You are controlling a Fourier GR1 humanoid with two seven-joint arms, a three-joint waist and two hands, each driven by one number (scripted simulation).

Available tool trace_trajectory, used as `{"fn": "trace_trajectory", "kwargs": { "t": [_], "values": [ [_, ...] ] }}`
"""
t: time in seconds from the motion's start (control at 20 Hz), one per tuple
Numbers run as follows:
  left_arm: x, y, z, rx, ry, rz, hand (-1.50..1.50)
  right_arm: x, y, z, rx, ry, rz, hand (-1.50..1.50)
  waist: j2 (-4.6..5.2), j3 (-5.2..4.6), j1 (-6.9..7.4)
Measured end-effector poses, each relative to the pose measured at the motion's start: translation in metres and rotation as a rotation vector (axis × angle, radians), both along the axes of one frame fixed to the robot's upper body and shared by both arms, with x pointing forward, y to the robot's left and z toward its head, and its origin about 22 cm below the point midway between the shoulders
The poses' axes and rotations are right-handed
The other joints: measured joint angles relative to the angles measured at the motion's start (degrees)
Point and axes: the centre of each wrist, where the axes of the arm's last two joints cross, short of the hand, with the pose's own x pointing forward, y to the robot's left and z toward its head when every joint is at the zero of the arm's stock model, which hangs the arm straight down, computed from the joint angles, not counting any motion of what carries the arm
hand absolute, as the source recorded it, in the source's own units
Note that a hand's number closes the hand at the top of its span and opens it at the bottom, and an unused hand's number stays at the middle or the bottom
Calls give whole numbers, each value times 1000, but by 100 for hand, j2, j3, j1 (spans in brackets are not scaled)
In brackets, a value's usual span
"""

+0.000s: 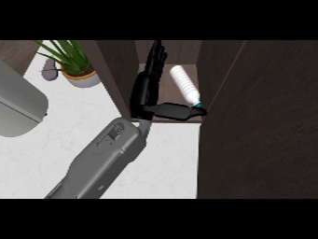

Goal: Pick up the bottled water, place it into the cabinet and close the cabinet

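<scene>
The bottled water, white with a blue cap, lies on its side inside the open dark wood cabinet, cap toward me. My left hand reaches into the cabinet just left of the bottle. Its fingers are straight and point to the back, and its thumb sticks out to the right, ending by the cap. The hand is open and not curled round the bottle. The cabinet door stands open as a large dark panel on the right. My right hand does not show.
A potted green plant stands on the white counter left of the cabinet. A big grey rounded object fills the left edge. The open door blocks the right side.
</scene>
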Motion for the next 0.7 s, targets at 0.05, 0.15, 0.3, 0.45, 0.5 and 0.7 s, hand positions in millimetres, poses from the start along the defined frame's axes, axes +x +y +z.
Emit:
{"fn": "trace_trajectory", "kwargs": {
  "t": [0.05,0.15,0.3,0.45,0.5,0.7],
  "values": [
    [-7,0,1,-6,0,-10,-150,2,0,1,-5,-3,-5,-150,1,0,12],
    [-24,3,0,-19,5,-23,-150,4,1,0,1,-7,-4,-150,2,1,15],
    [-49,12,-8,-36,13,-31,-150,6,2,1,-4,-2,9,-150,8,0,9],
    [-74,20,-10,-50,25,-40,-150,12,4,3,-13,12,50,150,18,0,8],
    [-81,23,-12,-56,27,-37,-150,12,4,3,-24,30,86,150,17,0,5],
    [-99,49,-11,-65,30,-30,-150,14,11,2,-23,77,218,150,19,-2,0]
  ]
}}
